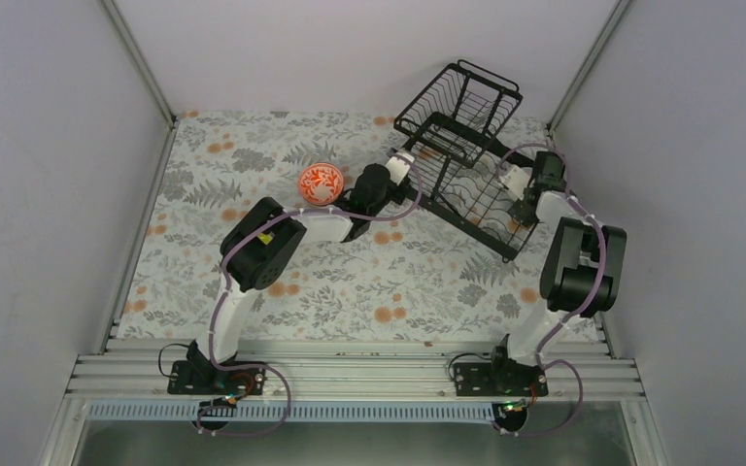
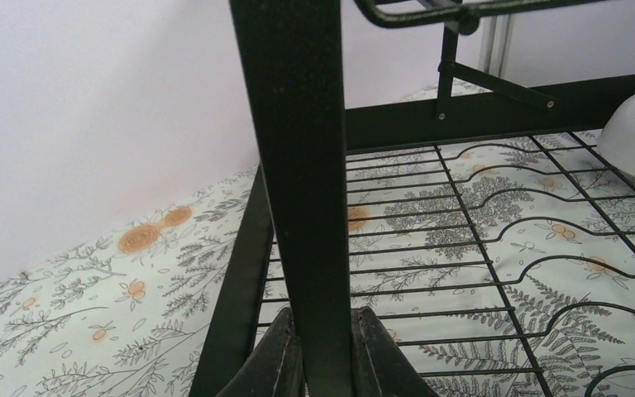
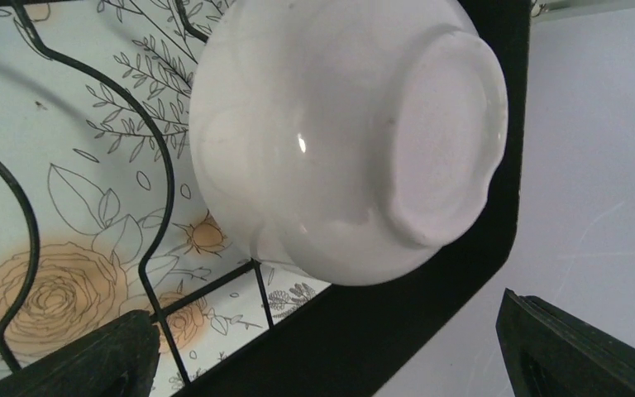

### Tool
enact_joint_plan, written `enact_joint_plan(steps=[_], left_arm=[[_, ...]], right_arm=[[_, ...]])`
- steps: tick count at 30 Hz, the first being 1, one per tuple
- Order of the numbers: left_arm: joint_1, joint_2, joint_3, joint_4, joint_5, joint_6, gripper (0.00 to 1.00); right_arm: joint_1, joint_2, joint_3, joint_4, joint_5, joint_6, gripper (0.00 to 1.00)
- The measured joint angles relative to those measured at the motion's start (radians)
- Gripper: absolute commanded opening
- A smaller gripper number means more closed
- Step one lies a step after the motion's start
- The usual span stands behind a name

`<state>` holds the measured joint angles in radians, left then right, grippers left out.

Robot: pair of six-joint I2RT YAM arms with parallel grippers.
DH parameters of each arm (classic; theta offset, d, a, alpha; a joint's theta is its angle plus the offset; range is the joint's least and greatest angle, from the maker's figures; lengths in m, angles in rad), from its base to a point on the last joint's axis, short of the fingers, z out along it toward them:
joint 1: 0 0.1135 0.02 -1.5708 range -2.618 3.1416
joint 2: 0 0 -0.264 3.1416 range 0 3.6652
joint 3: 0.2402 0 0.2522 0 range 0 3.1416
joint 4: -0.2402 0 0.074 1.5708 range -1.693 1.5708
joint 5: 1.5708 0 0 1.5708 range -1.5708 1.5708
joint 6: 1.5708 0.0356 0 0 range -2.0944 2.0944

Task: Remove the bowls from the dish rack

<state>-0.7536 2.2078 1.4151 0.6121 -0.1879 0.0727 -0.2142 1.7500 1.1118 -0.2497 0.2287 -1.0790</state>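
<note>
**mo:** Where's it at? I see one red-patterned bowl [image 1: 318,183] sitting out on the bench [image 1: 398,282], left of centre in the overhead shot.

**kit:** Yep. Just right of it, the left pincer [image 2: 324,351] is clamped on an upright post of the rack [image 2: 298,165]. If that arm tugs, I reckon the whole rack skids or tips.

**mo:** And the right side?

**kit:** A white bowl [image 3: 339,141] is wedged on its side in the rack's corner, base facing the camera. The right pincer [image 3: 331,364] is wide apart below it, and one finger looks to be outside the frame. Closing from there could pinch the frame too, or the glossy bowl could squirt out.
</note>
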Motion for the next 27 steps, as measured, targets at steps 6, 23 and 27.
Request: enact_joint_plan(steps=[6, 23, 27], left_arm=[[0.0, 0.002, 0.009, -0.014, -0.003, -0.003, 0.11], [0.0, 0.005, 0.019, -0.026, -0.005, -0.005, 0.11], [0.0, 0.006, 0.027, -0.04, -0.007, -0.005, 0.11]], right_arm=[[0.028, 0.014, -0.044, 0.082, 0.031, -0.022, 1.0], [0.058, 0.073, -0.092, 0.354, 0.132, -0.098, 1.0], [0.058, 0.079, -0.092, 0.353, 0.141, -0.103, 1.0]])
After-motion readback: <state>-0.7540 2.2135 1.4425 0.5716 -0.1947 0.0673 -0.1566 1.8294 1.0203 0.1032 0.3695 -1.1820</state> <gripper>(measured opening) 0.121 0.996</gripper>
